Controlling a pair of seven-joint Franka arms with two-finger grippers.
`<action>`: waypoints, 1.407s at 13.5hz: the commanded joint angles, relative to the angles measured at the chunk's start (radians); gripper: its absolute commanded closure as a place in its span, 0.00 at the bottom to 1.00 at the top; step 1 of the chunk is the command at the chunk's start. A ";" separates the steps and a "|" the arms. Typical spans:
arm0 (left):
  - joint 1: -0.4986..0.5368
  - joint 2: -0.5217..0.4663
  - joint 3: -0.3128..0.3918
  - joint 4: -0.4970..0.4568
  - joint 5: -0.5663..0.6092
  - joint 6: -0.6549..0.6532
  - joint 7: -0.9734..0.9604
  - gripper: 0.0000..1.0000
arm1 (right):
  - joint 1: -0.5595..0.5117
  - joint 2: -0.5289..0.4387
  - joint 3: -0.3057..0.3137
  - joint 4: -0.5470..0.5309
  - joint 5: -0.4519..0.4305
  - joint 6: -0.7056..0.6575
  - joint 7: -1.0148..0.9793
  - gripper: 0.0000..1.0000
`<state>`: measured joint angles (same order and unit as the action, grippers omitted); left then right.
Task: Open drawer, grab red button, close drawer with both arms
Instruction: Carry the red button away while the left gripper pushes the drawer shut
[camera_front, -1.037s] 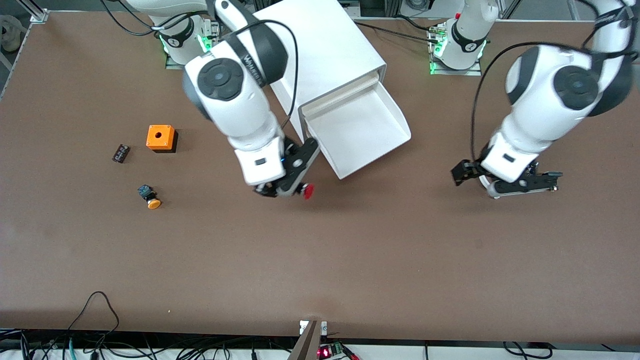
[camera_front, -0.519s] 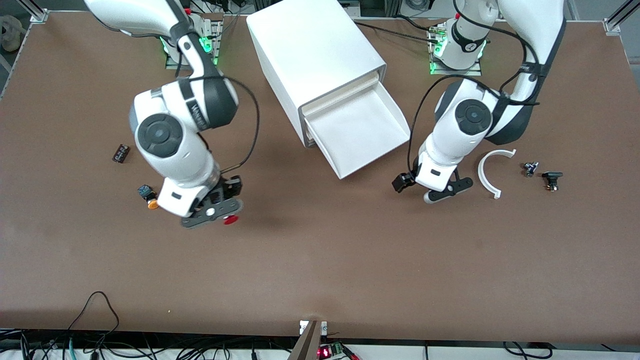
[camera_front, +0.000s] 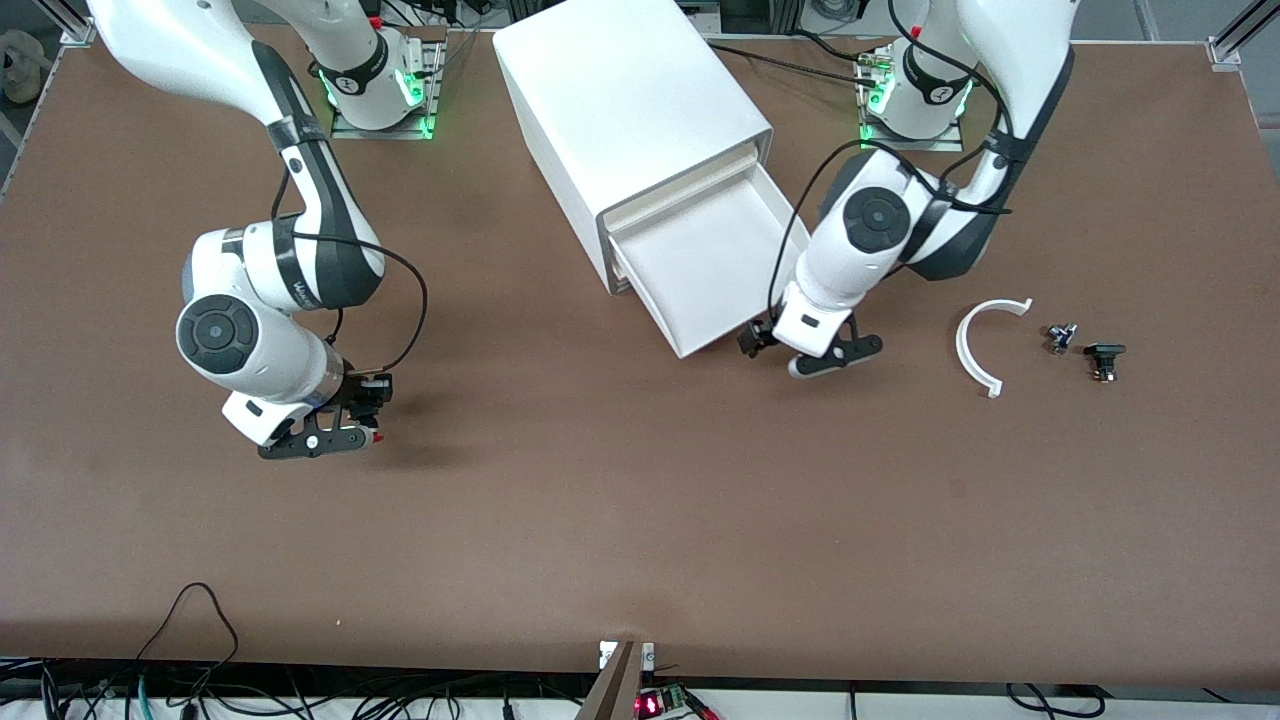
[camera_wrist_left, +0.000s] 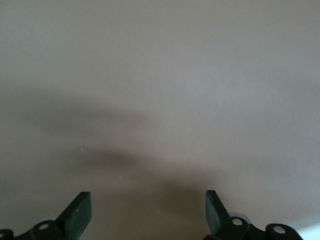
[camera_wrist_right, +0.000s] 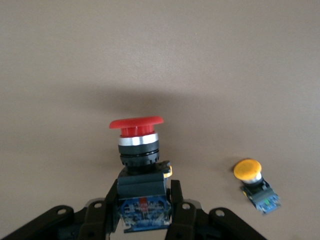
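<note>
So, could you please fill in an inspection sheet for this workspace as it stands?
Surface: brown table, bare toward the front camera.
Job's things: top drawer of the white cabinet open, nothing visible inside; red button in the right gripper.
Clutter: orange button on the table; white curved piece and two small dark parts toward the left arm's end.
Grippers: right gripper shut on the red button over the table; left gripper open, beside the drawer's front.
Cables: loose black cable at the table edge.
Surroundings: metal frame parts and floor past the far edge, a post and a small red-lit device at the near edge.

Bright even light, soft shadows, hazy wrist views
</note>
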<state>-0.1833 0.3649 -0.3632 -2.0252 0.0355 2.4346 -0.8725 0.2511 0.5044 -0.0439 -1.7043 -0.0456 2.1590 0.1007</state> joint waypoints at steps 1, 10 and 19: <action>-0.002 -0.024 -0.028 -0.056 -0.012 0.015 0.003 0.00 | -0.007 -0.058 0.015 -0.219 -0.014 0.212 0.021 0.75; -0.002 -0.046 -0.203 -0.122 -0.012 -0.042 0.003 0.00 | -0.027 -0.060 0.015 -0.390 -0.022 0.475 0.033 0.00; -0.001 -0.069 -0.253 -0.128 -0.012 -0.077 0.003 0.00 | -0.026 -0.159 0.033 -0.047 -0.011 -0.067 0.223 0.00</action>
<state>-0.1884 0.3329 -0.6121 -2.1291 0.0355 2.3793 -0.8736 0.2360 0.3518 -0.0299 -1.8634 -0.0576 2.2640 0.2671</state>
